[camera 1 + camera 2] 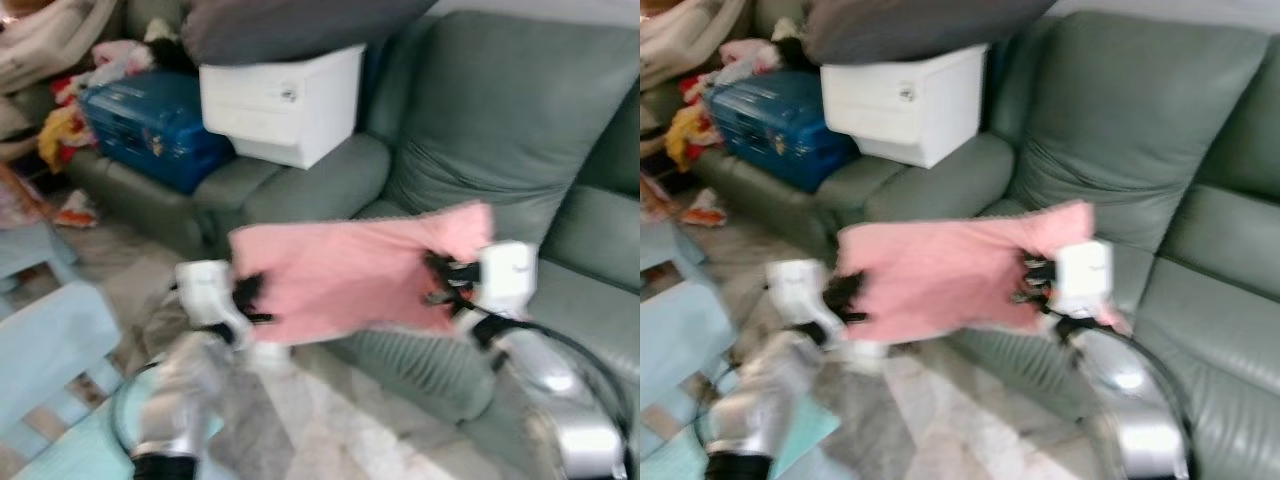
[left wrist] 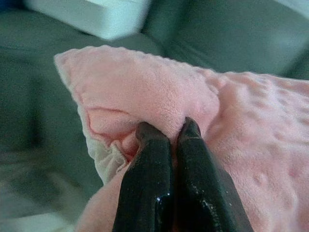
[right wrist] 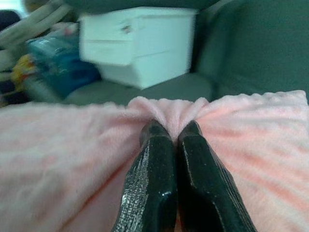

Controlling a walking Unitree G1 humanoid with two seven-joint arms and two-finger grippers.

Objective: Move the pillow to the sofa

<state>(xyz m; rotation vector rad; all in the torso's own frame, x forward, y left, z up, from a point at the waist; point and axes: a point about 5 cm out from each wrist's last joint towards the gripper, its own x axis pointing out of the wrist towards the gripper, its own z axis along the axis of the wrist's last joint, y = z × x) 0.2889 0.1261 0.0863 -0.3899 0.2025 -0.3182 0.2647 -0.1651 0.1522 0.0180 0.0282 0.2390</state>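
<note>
Left eye view: the pink pillow hangs in the air at centre, stretched between both arms, in front of the green sofa. The left gripper pinches its edge at 9 o'clock, the right gripper its edge at 3 o'clock. Beyond the pillow, at 11 o'clock, a white box sits on the sofa arm, with a blue case further out at 10 o'clock.

Right eye view: same scene; the sofa seat lies at 4 o'clock of the pillow, close behind it.

Left wrist view: the two black fingers are clenched together on a fold of plush fabric at the pillow's corner; the cloth bunches and wrinkles around them.

Right wrist view: the fingers are likewise squeezed tight on a gathered pleat of the pillow's edge, the white box at 12 o'clock beyond.

The pillow looks light, soft and floppy: it sags slightly between the holds. Its fleecy cover gives good grip, nothing fragile. Edge pinches at opposite ends, as here, seem the right holds; a single pinch would let it droop.
</note>
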